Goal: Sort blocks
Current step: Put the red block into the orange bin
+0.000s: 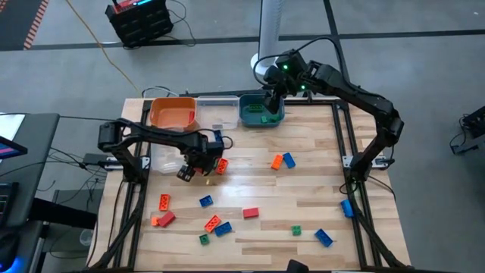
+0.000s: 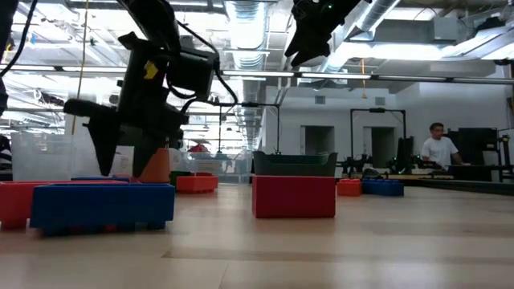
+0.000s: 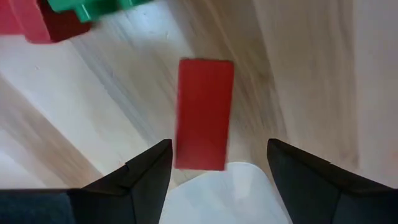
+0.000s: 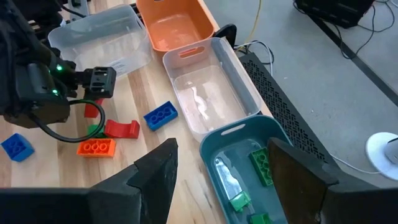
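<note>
Small studded blocks in red, orange, blue and green lie scattered on the wooden table [image 1: 318,189]. My left gripper [image 1: 193,171] points down, open, just above the table beside a clear bin [image 1: 165,157]. In its wrist view a red block [image 3: 204,115] lies flat on the wood, one end between the spread fingertips of my left gripper [image 3: 221,155], untouched. A green block [image 3: 93,6] and another red one [image 3: 37,25] lie beyond it. My right gripper [image 4: 227,177] hangs open and empty above the teal bin [image 4: 211,143], which holds green blocks [image 4: 261,165].
An orange bin [image 1: 172,112], a clear bin [image 4: 211,99] and the teal bin [image 1: 261,110] stand in a row along the far edge. An orange [image 1: 276,161] and a blue block [image 1: 289,160] lie mid-table. Several more lie near the front. A person [image 2: 438,148] sits in the room behind.
</note>
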